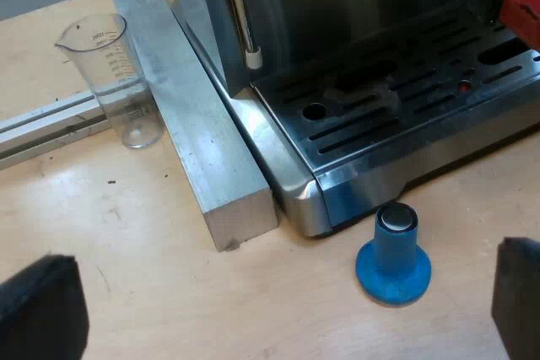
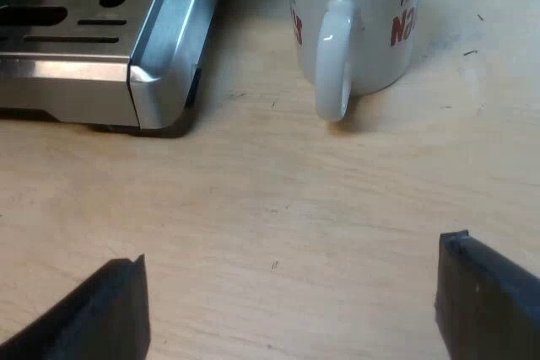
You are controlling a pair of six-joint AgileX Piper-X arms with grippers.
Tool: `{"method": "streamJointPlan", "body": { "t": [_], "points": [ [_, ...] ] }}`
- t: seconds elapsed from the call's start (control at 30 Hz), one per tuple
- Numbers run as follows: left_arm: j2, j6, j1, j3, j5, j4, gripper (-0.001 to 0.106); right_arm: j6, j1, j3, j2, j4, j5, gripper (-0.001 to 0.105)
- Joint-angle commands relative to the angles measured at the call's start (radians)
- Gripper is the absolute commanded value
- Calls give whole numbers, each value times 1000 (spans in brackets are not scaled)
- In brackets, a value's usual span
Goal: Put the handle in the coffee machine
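Left gripper [image 1: 283, 259] and right gripper [image 2: 289, 252], fingers apart, hold nothing; a low sweep risks toppling the blue tamper [image 1: 393, 252] or mug [image 2: 354, 23] beside the espresso machine [image 1: 380, 107].

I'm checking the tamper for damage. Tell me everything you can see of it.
The tamper is blue, seemingly plastic: a wide round base, a short stem, a shiny silver cap. It stands upright on the wooden table beside the front corner of the espresso machine, apparently clear of it. Nothing holds it.
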Motion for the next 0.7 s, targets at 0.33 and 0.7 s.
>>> {"method": "streamJointPlan", "body": {
  "t": [0.33,0.7],
  "points": [
    [-139,-3,0,-3,5,-4,105,-5,-2,-5,-47,-13,-5,71],
    [-139,-3,0,-3,5,-4,105,-5,-86,-5,-45,-13,-4,71]
  ]
}}
